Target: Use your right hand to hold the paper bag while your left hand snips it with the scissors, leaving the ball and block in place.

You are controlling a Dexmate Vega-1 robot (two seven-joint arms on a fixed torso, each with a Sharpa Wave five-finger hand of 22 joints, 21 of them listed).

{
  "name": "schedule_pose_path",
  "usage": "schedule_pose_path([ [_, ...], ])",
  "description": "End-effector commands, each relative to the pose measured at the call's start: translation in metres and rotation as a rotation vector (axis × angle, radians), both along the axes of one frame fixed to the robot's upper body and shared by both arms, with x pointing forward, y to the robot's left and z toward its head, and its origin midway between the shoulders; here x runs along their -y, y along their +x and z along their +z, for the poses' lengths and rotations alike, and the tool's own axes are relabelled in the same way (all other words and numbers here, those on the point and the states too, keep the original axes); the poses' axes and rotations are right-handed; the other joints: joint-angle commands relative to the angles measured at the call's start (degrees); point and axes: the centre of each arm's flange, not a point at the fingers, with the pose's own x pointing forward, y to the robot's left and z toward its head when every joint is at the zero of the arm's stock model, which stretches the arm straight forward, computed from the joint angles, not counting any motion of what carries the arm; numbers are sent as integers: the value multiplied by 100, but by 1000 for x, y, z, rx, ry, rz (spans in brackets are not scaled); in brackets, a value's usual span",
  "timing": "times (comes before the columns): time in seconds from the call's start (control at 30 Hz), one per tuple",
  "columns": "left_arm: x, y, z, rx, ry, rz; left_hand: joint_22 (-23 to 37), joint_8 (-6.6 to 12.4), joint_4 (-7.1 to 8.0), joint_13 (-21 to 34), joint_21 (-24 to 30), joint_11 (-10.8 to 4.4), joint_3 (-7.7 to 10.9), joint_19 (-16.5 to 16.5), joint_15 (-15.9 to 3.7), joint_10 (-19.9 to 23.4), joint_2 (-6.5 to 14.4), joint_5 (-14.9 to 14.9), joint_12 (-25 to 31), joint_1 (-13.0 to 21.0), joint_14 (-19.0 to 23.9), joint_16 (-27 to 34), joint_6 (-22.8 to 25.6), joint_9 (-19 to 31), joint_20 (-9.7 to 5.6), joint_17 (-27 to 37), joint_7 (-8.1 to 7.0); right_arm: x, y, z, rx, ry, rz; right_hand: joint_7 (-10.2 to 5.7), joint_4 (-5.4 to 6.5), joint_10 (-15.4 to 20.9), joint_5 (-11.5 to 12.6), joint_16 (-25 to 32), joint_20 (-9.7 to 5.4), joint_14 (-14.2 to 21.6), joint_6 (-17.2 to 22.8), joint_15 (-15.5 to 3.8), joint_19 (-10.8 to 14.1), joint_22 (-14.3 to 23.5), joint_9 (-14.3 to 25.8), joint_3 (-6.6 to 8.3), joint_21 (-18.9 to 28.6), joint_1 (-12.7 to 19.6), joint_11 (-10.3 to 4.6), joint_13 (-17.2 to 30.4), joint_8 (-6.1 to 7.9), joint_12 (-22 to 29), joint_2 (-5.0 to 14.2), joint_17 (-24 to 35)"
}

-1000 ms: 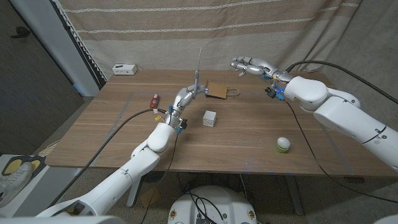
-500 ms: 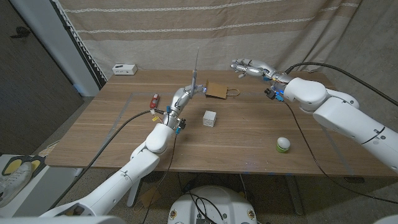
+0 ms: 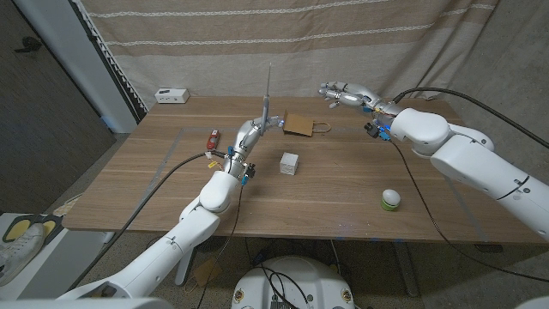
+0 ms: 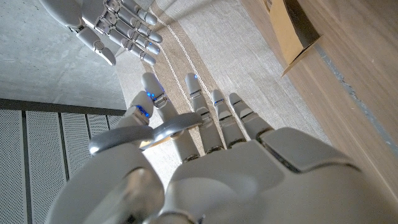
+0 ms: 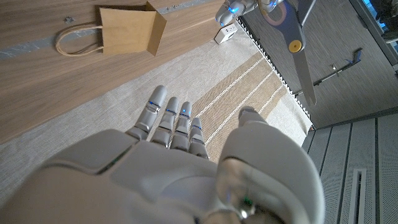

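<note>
The brown paper bag (image 3: 298, 124) lies on its side at the far middle of the table, its handle (image 3: 322, 127) toward my right; it also shows as the bag (image 5: 127, 30) and the bag (image 4: 292, 25). My left hand (image 3: 254, 131) grips the scissors (image 3: 268, 94) just left of the bag, blades pointing up; the scissors (image 5: 297, 38) show closed blades. My right hand (image 3: 344, 93) hovers open above the table, beyond and to the right of the bag, apart from it. A white block (image 3: 290, 163) and a green-and-white ball (image 3: 391, 199) sit nearer me.
A small red object (image 3: 214, 137) lies left of my left hand. A white box (image 3: 172, 95) sits at the far left corner. A curtain hangs behind the table's far edge.
The scissors' tip has leaned a little to the left, with my left hand shifting slightly the same way. My right hand has stayed almost still.
</note>
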Motion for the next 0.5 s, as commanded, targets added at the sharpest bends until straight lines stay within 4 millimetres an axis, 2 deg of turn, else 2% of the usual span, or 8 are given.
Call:
schedule_pose_path([
  [0.03,-4,0,-1,23,-12,2,33,13,445,-2,91,-826,425,227,-1048,840,181,-46,-16,96,273,15,-57,40,-849,2,5,-4,1,2,0,11,-7,8,-2,-12,31,-34,19,-1,-20,7,-29,14,0,41,-15,-57,9,-11,12,-20,-11,-9],
  [0.17,-4,1,-1,20,-15,-5,71,19,431,-1,151,-820,350,427,-1052,760,209,-60,-6,126,445,-1,-81,17,-848,21,7,-4,2,1,-8,7,-13,13,-4,-20,32,-38,21,-3,-15,-6,-25,14,-1,47,-25,-65,-4,-18,14,-24,-11,-20],
  [0.3,-4,2,-2,15,-18,-14,141,74,437,9,273,-811,227,627,-1066,645,293,-31,42,187,927,27,-173,26,-845,97,9,-5,3,1,-16,5,-18,13,-6,-21,32,-43,21,-2,-22,-1,-23,15,-1,55,-41,-76,-23,-29,13,-24,-11,-35],
  [0.37,-4,2,-3,10,-28,-15,154,111,438,11,314,-801,186,678,-1078,626,329,-23,60,220,1112,56,-209,41,-837,134,11,-5,4,1,-20,2,-21,6,-7,-12,32,-46,20,-4,-28,-2,-20,15,-1,59,-48,-81,31,-34,12,-21,-11,-43],
  [0.43,-4,3,-3,8,-39,-13,168,194,407,17,339,-788,99,670,-1090,654,410,-28,77,315,1532,166,-265,114,-829,240,13,-5,4,1,-24,1,-25,9,-9,-19,32,-48,17,-3,-25,-5,-20,15,-1,63,-53,-84,27,-37,13,-24,-11,-48],
  [0.5,-3,4,-4,3,-43,-21,177,247,399,30,357,-786,63,663,-1094,718,422,-28,101,363,1659,152,-275,121,-824,273,16,-5,4,1,-28,0,-30,11,-10,-21,32,-47,23,4,-24,-3,-21,15,-1,68,-62,-89,12,-43,14,-25,-10,-56],
])
